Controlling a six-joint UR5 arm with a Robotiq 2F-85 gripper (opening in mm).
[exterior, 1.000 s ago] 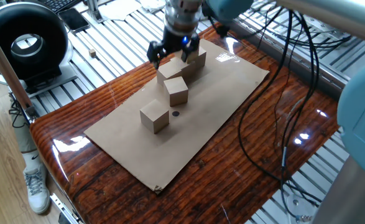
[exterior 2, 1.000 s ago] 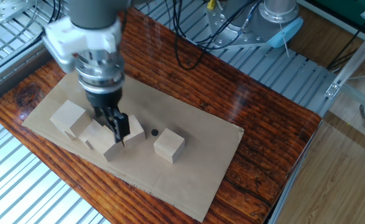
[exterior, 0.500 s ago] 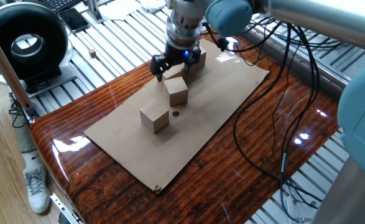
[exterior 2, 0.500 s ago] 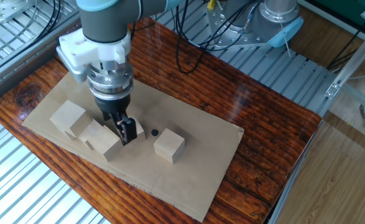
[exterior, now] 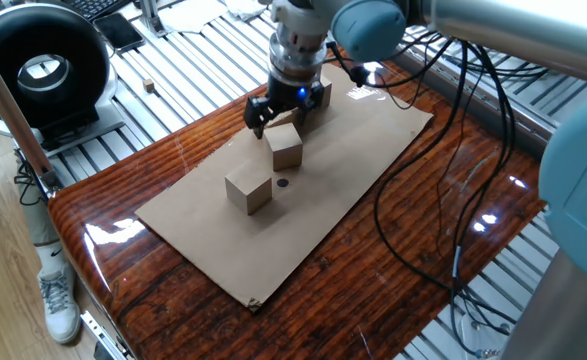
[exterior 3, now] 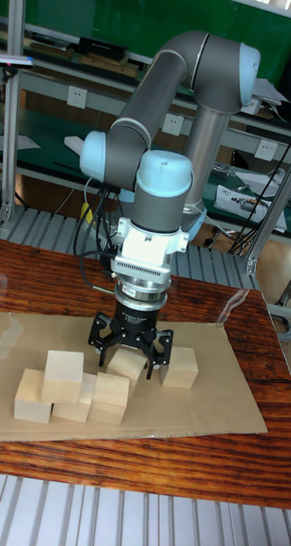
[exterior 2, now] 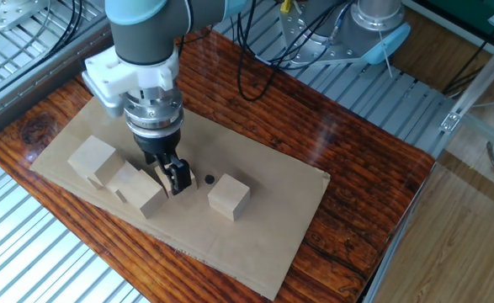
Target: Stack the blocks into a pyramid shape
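A block [exterior 3: 128,363] sat between the spread jaws of the gripper [exterior 3: 128,356], tilted, its lower edge at the cardboard [exterior 3: 205,401]; whether the fingers touched it could not be told. Jaws wide open. Arm [exterior 3: 162,128] came down from above, wrist vertical. Left of it a cluster of blocks [exterior 3: 68,388], one stacked on top. One single block [exterior 3: 179,368] lay just right of the gripper. All rested on the cardboard on the wooden surface [exterior: 173,310].
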